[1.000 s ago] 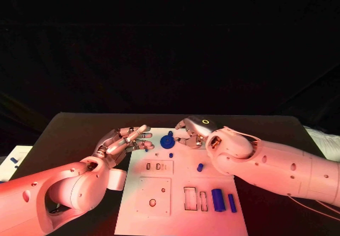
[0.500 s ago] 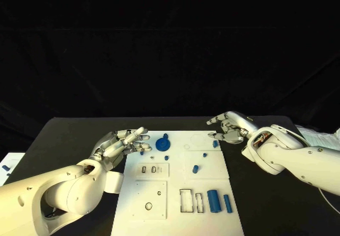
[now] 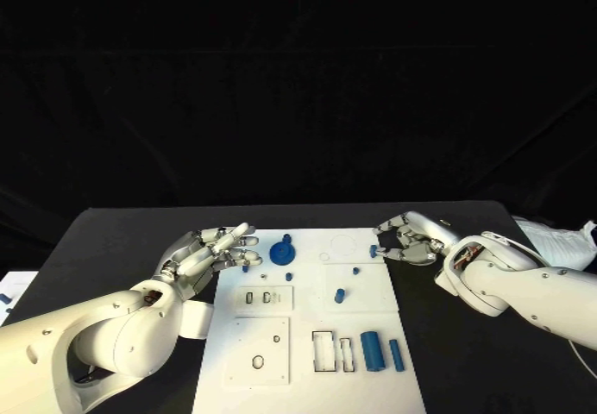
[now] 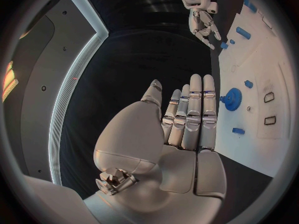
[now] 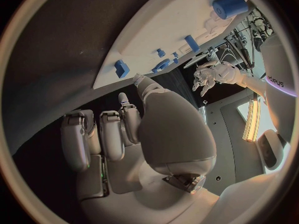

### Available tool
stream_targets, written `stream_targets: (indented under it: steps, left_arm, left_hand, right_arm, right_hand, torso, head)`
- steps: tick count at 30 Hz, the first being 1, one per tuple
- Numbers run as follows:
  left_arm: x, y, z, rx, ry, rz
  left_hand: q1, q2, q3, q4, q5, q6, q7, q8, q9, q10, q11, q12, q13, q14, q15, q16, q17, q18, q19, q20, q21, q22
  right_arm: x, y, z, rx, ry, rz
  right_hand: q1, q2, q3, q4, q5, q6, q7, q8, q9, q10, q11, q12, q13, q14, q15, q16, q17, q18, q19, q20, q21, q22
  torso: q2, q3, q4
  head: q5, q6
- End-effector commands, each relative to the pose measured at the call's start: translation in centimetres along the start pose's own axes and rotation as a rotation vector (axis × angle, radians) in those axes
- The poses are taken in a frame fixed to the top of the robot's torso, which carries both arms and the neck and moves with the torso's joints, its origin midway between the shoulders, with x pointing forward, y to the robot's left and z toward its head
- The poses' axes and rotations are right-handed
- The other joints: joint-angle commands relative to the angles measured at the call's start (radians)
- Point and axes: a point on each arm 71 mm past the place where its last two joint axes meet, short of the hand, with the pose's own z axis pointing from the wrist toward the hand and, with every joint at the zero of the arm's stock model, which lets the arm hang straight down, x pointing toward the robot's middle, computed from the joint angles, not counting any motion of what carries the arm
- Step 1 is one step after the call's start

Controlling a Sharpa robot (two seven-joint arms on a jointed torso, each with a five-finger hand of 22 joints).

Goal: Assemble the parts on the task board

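The white task board (image 3: 368,312) lies mid-table. A blue gear (image 3: 284,254) sits near its far left, with a small peg (image 3: 287,237) just beyond. Small blue pieces (image 3: 340,296) are scattered in the middle. A blue cylinder (image 3: 372,348) and a thin bar (image 3: 397,354) lie at the near right. My left hand (image 3: 211,247) hovers open at the board's far left edge, beside the gear (image 4: 233,99). My right hand (image 3: 411,240) is at the far right edge, fingers loosely curved and holding nothing, its fingertips close to a small blue block (image 3: 373,251), also (image 5: 121,68).
The white block (image 3: 196,317) by the board's left edge is part of my left forearm. A white tray (image 3: 8,288) sits at the table's left rim and pale sheets (image 3: 562,241) at the right rim. Empty slots (image 3: 334,350) are cut in the board's near half.
My right hand has swung from over the board's far middle out to its far right edge and come near the small blue block. My left hand has hardly moved.
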Motion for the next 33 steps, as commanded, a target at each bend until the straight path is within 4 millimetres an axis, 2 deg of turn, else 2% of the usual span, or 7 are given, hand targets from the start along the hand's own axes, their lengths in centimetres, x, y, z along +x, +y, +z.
stream_targets:
  steps: [1,12,22,33]
  left_arm:
    - [0.2,-0.1,0.0,0.008,0.018,-0.010]
    - [0.1,-0.1,0.1,0.009,0.016,-0.009]
    - [0.1,0.0,0.1,0.009,0.015,-0.009]
    - [0.1,0.0,0.1,0.009,0.017,-0.009]
  left_hand:
    - [0.004,0.004,0.000,-0.006,-0.001,0.000,0.008,-0.006,0.000,-0.002,0.007,-0.003,-0.001,0.000,0.003,-0.004,0.001,0.010,-0.004,0.002,-0.005,-0.002]
    - [0.005,0.006,0.001,-0.007,-0.001,0.001,0.008,-0.006,0.000,-0.001,0.006,-0.004,-0.001,0.000,0.002,-0.005,0.002,0.010,-0.005,0.002,-0.005,-0.002]
    - [0.005,0.006,0.001,-0.007,-0.001,0.001,0.008,-0.006,0.000,-0.001,0.006,-0.004,-0.001,0.000,0.002,-0.005,0.002,0.010,-0.005,0.002,-0.005,-0.002]
    - [0.007,0.007,0.002,-0.009,-0.001,0.002,0.008,-0.007,0.000,0.000,0.006,-0.005,-0.001,0.000,0.002,-0.007,0.004,0.010,-0.005,0.002,-0.005,-0.002]
  right_arm:
    - [0.6,-0.2,0.0,-0.012,0.036,0.003]
    - [1.2,-0.9,0.1,0.015,0.045,0.006]
    - [1.7,-1.3,0.5,0.039,0.045,0.022]
    - [2.1,-1.0,1.0,0.042,0.057,0.031]
  right_hand:
    - [0.004,-0.007,-0.007,0.000,0.008,-0.001,0.000,-0.001,0.000,0.000,0.001,0.005,0.097,0.077,0.003,0.002,0.136,-0.004,0.022,0.006,0.001,0.161]
    - [0.009,0.003,-0.010,-0.003,0.010,0.008,-0.001,0.003,0.002,0.005,0.000,0.014,0.103,0.079,0.002,0.006,0.142,-0.006,0.027,0.005,0.004,0.167]
    - [0.021,0.037,-0.008,-0.014,-0.005,0.063,-0.009,0.024,0.009,0.019,-0.006,0.040,0.120,0.083,-0.003,0.013,0.156,-0.009,0.039,0.001,0.011,0.182]
    - [0.021,0.044,-0.009,-0.017,-0.009,0.077,-0.013,0.027,0.010,0.022,-0.009,0.046,0.125,0.084,-0.005,0.015,0.160,-0.010,0.042,-0.001,0.013,0.186]
  torso:
    - [0.000,-0.0017,0.0020]
    - [-0.001,-0.0014,-0.0001]
    - [0.000,-0.0009,0.0006]
    - [0.000,-0.0007,0.0001]
  head:
    - [-0.003,-0.003]
    - [-0.003,-0.006]
    - [0.000,-0.009]
    - [0.007,-0.014]
